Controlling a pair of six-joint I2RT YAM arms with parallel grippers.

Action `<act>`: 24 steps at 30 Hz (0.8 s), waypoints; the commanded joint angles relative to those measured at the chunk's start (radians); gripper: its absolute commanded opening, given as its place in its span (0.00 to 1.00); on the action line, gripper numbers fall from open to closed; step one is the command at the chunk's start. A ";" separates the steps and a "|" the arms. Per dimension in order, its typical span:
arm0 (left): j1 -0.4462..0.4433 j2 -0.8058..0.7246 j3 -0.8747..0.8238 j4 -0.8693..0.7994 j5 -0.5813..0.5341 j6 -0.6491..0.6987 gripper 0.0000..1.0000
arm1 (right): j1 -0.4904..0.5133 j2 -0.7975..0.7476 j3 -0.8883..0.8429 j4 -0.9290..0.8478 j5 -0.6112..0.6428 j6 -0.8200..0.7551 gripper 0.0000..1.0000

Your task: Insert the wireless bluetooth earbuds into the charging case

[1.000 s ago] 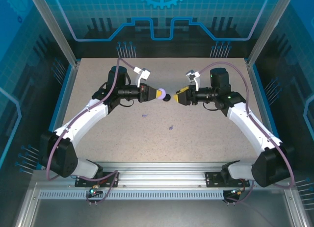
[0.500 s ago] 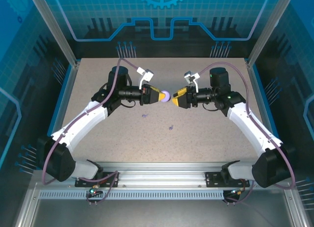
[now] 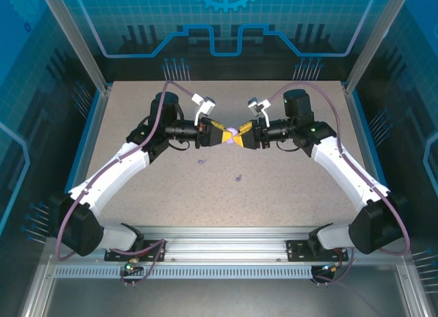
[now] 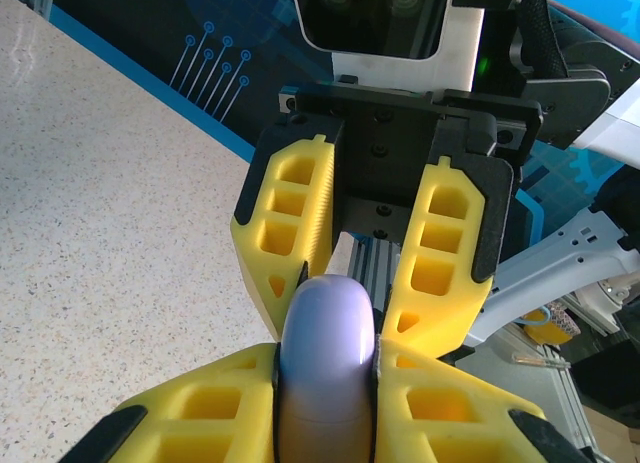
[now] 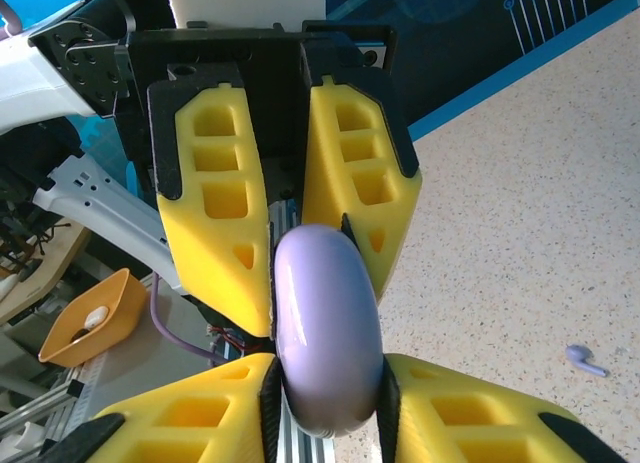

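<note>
Nearest the arm bases, on the speckled table [image 3: 287,194], lie two tiny lavender earbuds. The nearer earbud [image 3: 238,177] sits on the near side of the lavender charging case [image 3: 233,133], slightly to its right. The farther earbud [image 3: 202,161] sits near and left of that case. Both rest on the table, well apart from each other, and neither touches a gripper.

Beyond them the two arms meet above the middle of the table, with the case between them, lifted off the surface. The left gripper [image 3: 225,136] comes at the case from its left and is clamped on it. In the left wrist view its yellow fingers [image 4: 200,413] press both flat faces of the round case [image 4: 328,363]. The right gripper [image 3: 240,137] comes from the case's right, and its fingers [image 5: 450,413] are still closing around the case [image 5: 328,333] (so only the left gripper grips the case yet). The right wrist view also catches a lavender earbud [image 5: 585,359] lying on the table to the right of the case; we cannot tell which of the two it is.
</note>
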State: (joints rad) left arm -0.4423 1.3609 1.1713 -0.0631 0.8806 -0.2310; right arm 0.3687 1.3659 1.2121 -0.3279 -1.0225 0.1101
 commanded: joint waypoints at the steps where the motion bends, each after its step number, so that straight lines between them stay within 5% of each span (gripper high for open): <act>1: -0.007 -0.023 0.033 0.013 0.018 0.031 0.14 | 0.020 0.004 0.033 -0.014 -0.039 -0.016 0.31; 24: -0.013 -0.003 0.036 -0.001 0.011 0.046 0.14 | 0.045 0.006 0.052 0.010 -0.044 -0.003 0.34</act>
State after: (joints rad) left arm -0.4465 1.3602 1.1767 -0.0643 0.8883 -0.2245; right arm 0.3885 1.3693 1.2247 -0.3290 -1.0260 0.1108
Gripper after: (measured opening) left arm 0.222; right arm 0.347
